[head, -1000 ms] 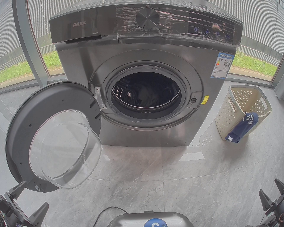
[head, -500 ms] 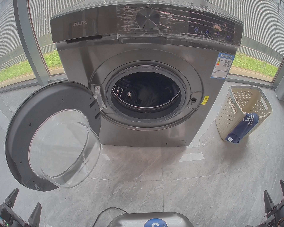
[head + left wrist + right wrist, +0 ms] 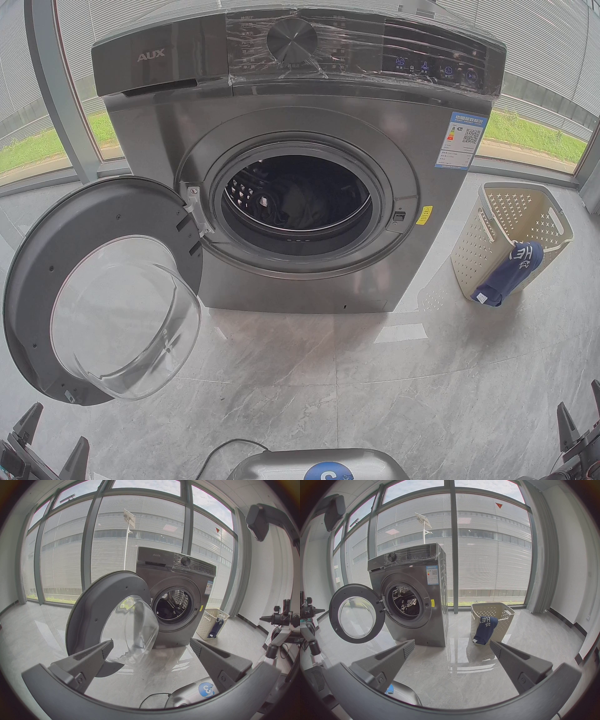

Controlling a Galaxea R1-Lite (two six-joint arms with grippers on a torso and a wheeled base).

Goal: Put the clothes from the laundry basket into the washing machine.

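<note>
The grey washing machine [image 3: 294, 112] stands in front with its round door [image 3: 100, 294] swung wide open to the left. Dark clothes lie inside the drum [image 3: 294, 200]. A cream laundry basket [image 3: 475, 250] sits on the floor to the machine's right, with a blue garment [image 3: 509, 275] draped over its front rim. My left gripper [image 3: 59, 425] is low at the near left, open and holding nothing [image 3: 150, 648]. Low at the near right, my right gripper [image 3: 578, 400] is open too [image 3: 451, 648], well short of the basket [image 3: 503, 611] and the blue garment [image 3: 485, 629].
Grey tiled floor [image 3: 375, 375] lies free between me and the machine. The open door juts out over the floor on the left. Tall windows [image 3: 544, 94] run behind the machine and basket. A black cable [image 3: 219, 453] lies near my base.
Both grippers have stayed low at the view's bottom edge since a second ago. The whole head view has shifted slightly, so the camera moved; machine, basket and garment stay put.
</note>
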